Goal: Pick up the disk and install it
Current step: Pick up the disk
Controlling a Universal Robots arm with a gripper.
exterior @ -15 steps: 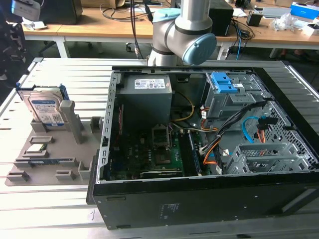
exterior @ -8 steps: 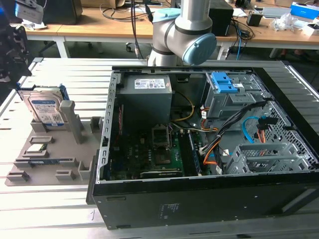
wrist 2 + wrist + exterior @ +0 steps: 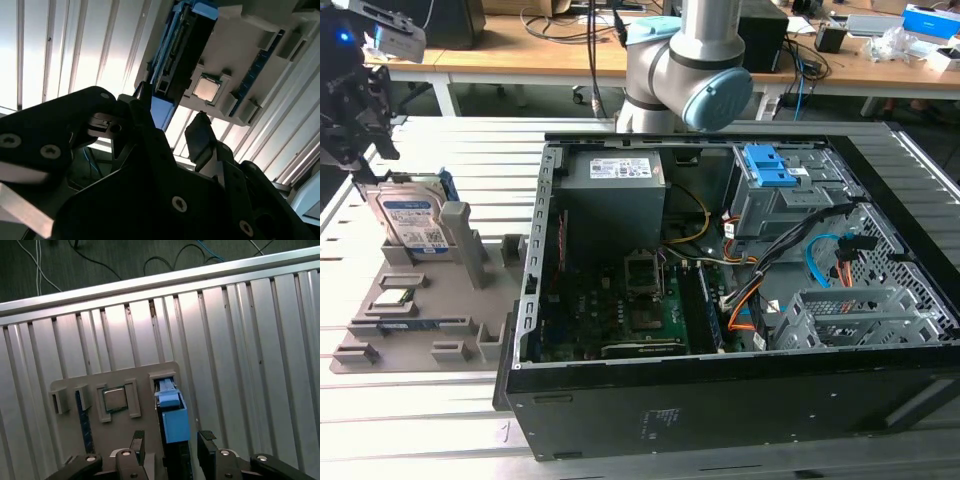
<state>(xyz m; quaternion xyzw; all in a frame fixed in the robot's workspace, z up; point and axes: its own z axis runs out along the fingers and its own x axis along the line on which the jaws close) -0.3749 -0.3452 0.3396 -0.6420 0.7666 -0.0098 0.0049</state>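
Observation:
The disk [image 3: 415, 220] stands on edge in a slot of the grey parts holder [image 3: 425, 300] at the exterior view's left, its white and blue label and blue side rail showing. My gripper [image 3: 358, 130] hangs just above its upper corner. In the first wrist view the disk's blue rail [image 3: 173, 422] lies between my two fingers [image 3: 138, 441], which stand apart on either side without touching it. The second wrist view looks past the gripper [image 3: 172, 117] at the disk [image 3: 180, 45]. The gripper is open and holds nothing.
A square silver processor chip [image 3: 114, 399] sits in the holder beside the disk. The open computer case [image 3: 530, 300] lies to the exterior view's right, with a grey power supply [image 3: 615, 195], a blue-latched drive bay [image 3: 772, 170] and loose cables. The table is ribbed metal.

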